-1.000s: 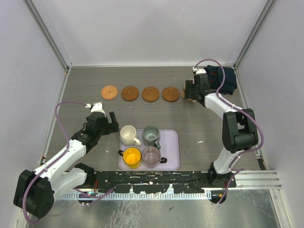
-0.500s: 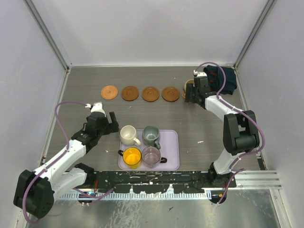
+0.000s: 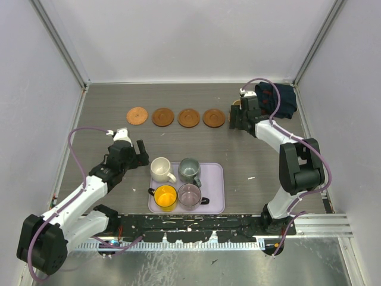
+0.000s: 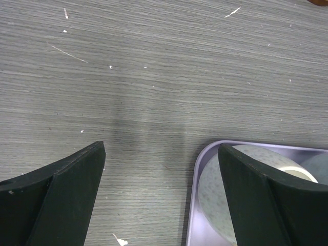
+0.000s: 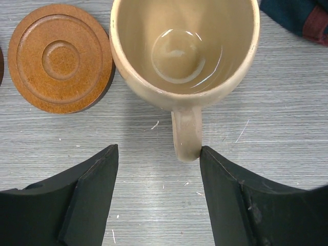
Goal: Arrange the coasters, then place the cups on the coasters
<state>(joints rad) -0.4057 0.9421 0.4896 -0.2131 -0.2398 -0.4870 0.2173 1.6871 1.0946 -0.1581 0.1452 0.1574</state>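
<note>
Grey wood-grain table (image 3: 119, 95) filled the floor of a white-walled booth. Over the last second the right gripper (image 5: 159, 149) had shifted slightly near the far right corner. The left gripper (image 4: 161, 148), the tray and the row of coasters had kept their places.

Four thin, round, wood-like coasters lay in a row along the far part of the table, apart from one another. The leftmost coaster (image 3: 137, 115) was a lighter orange. The second coaster (image 3: 163, 117), third coaster (image 3: 189, 117) and fourth coaster (image 3: 214, 118) were a darker brown, each turned with raised rings.

Just right of the fourth coaster stood the glossy beige-tan handled cup (image 5: 184, 51), upright and empty. Whether a disc lay beneath it could not be told. The right gripper's fingers stood apart on either side of the cup's handle, clamped on nothing. The right finger was just beside the handle's end.

Beyond the cup, in the far right corner, lay the dark blue folded cloth (image 3: 280, 98).

The lavender rectangular tray (image 3: 215, 179) sat near the middle of the near edge and held four upright cups:
- the cream-white cup (image 3: 161, 168)
- the grey-green cup (image 3: 189, 170)
- the bright yellow cup (image 3: 165, 196)
- the purplish glass cup (image 3: 189, 194)

The left gripper hung with its fingers wide apart over bare table by the tray's far left corner, holding nothing.
</note>
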